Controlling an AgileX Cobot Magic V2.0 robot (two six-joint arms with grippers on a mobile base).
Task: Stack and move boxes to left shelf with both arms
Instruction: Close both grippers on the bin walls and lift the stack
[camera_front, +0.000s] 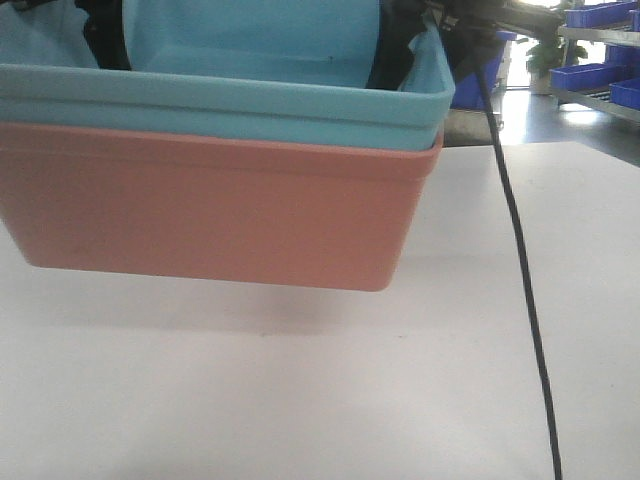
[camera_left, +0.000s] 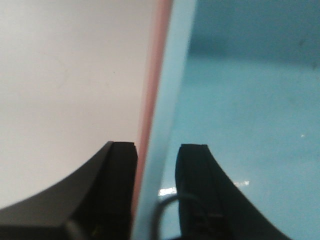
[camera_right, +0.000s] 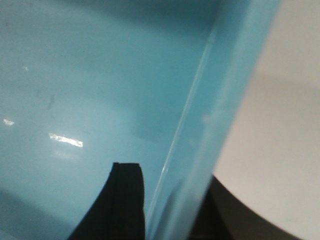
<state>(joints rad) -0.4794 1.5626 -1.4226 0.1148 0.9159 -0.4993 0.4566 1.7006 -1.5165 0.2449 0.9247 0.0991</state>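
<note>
We see the teal tub (camera_front: 250, 100) nested inside the pink tub (camera_front: 210, 210), filling the upper left of the front view. The teal rim sits just above the pink rim. The stack appears to hang clear of the white worktop (camera_front: 300, 400), with a soft shadow on the surface under the pink base. A thin black cable (camera_front: 525, 290) drops down the right side of that frame, in front of the worktop. Dark blue crates (camera_front: 600, 75) stand on a rack far off in the upper right corner.

In the left wrist view, the left hand (camera_left: 156, 165) pinches the stacked walls at the bottom centre of the frame. One black finger (camera_left: 117, 170) lies on the outside against the pink edge, and the other (camera_left: 195, 170) is inside the teal tub against its wall.

In the right wrist view, the right hand (camera_right: 172, 182) straddles the teal wall at the bottom of the frame. We see one finger (camera_right: 125, 195) inside the tub, close against the wall, and a dark shape (camera_right: 225, 210) outside it at lower right, half hidden behind the wall. This hand also looks clamped on the wall.
</note>
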